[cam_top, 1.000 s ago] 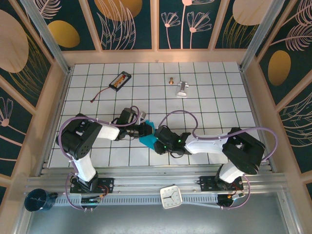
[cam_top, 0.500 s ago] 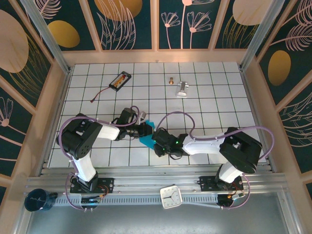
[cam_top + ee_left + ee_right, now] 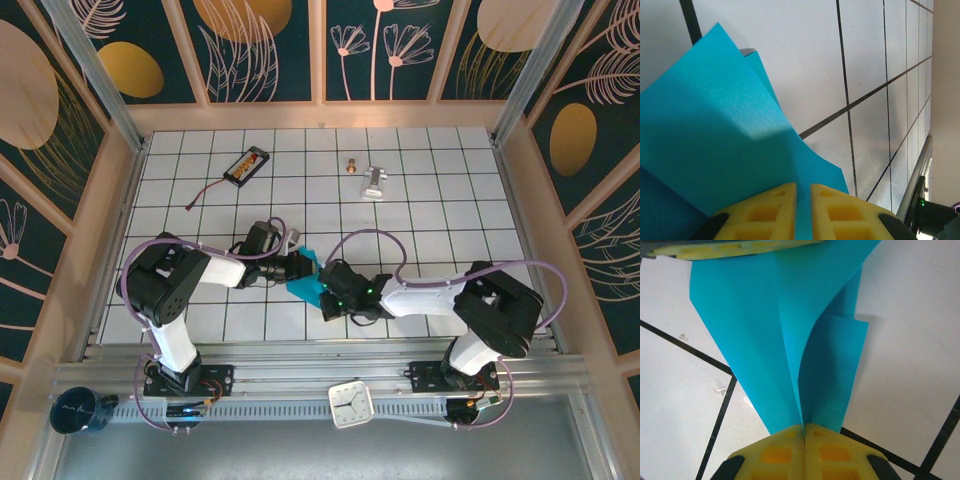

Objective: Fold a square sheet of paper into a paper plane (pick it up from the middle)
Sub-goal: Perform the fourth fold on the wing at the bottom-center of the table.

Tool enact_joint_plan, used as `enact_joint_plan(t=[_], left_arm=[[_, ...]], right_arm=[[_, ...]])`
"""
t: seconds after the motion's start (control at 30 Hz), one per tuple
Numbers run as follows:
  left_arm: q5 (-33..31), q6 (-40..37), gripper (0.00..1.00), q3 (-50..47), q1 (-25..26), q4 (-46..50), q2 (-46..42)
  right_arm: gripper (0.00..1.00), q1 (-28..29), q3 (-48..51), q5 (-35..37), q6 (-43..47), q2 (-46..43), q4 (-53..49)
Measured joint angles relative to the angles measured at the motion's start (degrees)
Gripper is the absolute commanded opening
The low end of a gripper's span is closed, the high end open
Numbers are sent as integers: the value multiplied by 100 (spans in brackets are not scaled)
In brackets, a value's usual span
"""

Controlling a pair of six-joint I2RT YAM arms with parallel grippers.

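the matte teal paper (image 3: 790, 340) was creased into a narrow wedge, held down by the left gripper (image 3: 803, 192); the right gripper (image 3: 804, 432) had just clamped on it.

Top view: white tabletop (image 3: 450, 200) ruled in a black square grid, enclosed left, right and top by pale wooden framing (image 3: 320, 115) holding dark teal panels (image 3: 270, 50) with gold and pink botanical motifs; aluminium rail (image 3: 300, 385) along the bottom; white square clock (image 3: 351, 404) at lower centre.
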State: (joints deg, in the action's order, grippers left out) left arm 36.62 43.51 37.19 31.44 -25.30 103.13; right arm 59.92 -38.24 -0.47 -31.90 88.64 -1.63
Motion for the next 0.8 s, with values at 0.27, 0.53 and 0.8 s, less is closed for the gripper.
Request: enact_joint_plan(t=[0.27,0.53,0.8], left_arm=[[15,0,15,0,0,-9,11],[42,0,15,0,0,-28,26],[46,0,15,2,0,-44,33]], right_arm=[[0,-509,608,-1078,-195,-262,968],[0,-758,977,-1696,-474,-299,1676],[2,-846,1172,-1805,-667,-210,2013]])
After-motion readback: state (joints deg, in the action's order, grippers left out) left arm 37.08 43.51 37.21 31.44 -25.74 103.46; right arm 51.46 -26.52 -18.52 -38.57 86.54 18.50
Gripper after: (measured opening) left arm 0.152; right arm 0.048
